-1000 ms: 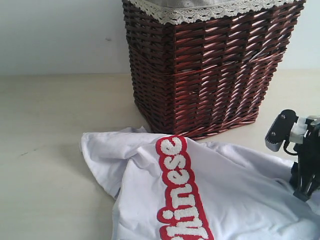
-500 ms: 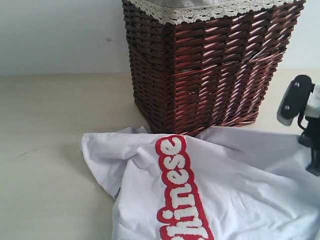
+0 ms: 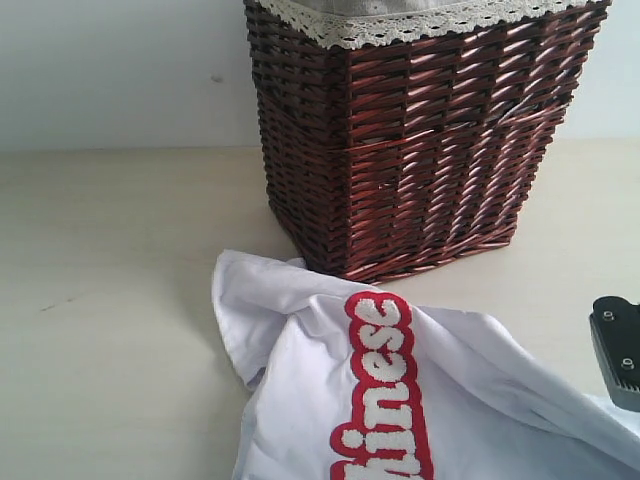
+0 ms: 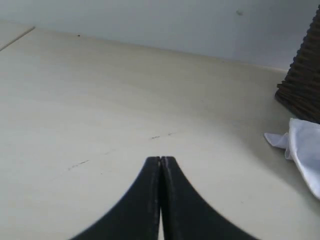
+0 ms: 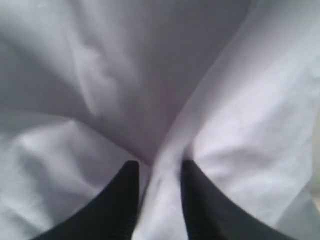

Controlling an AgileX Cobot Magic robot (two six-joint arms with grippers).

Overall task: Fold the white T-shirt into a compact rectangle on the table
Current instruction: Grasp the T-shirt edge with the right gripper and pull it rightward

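The white T-shirt (image 3: pixel 490 400) lies rumpled on the pale table (image 3: pixel 120 300) in front of the basket, its red band with white letters (image 3: pixel 385 390) running toward the near edge. My right gripper (image 5: pixel 159 167) is partly open around a ridge of the T-shirt's cloth (image 5: pixel 240 125), which fills the whole right wrist view. In the exterior view only a dark part of the right arm (image 3: pixel 620 350) shows at the right edge. My left gripper (image 4: pixel 161 159) is shut on nothing, well above bare table (image 4: pixel 100 100), left of a corner of the shirt (image 4: pixel 302 145). Collar and tag are hidden.
A dark brown wicker basket (image 3: pixel 410 140) with a lace-trimmed lining stands just behind the shirt, its corner (image 4: pixel 302 85) also in the left wrist view. A pale wall runs behind the table. Bare table stretches to the left of the shirt.
The right arm has swung right, almost out of the exterior view, and the shirt has slid to the right with it. The basket has not moved.
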